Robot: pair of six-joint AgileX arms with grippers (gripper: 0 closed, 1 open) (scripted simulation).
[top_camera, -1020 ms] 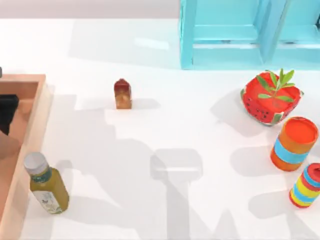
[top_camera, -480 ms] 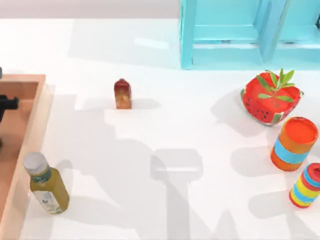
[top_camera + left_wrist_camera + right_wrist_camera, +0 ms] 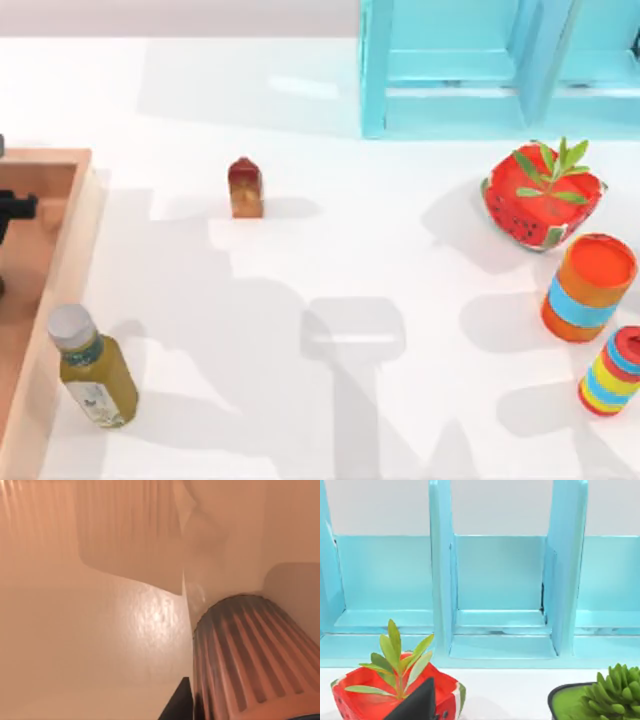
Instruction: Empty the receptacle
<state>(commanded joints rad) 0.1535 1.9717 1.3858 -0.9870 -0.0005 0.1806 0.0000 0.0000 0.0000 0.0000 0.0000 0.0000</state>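
Left gripper low over receptacle; beside ribbed cup.

tan wooden receptacle, table's left edge

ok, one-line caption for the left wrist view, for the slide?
Left wrist camera inside the tan wooden receptacle, close on a brown ribbed cup on its floor.

Bright even light, soft grey shadows across the white table, perhaps a faint glare inside the receptacle.
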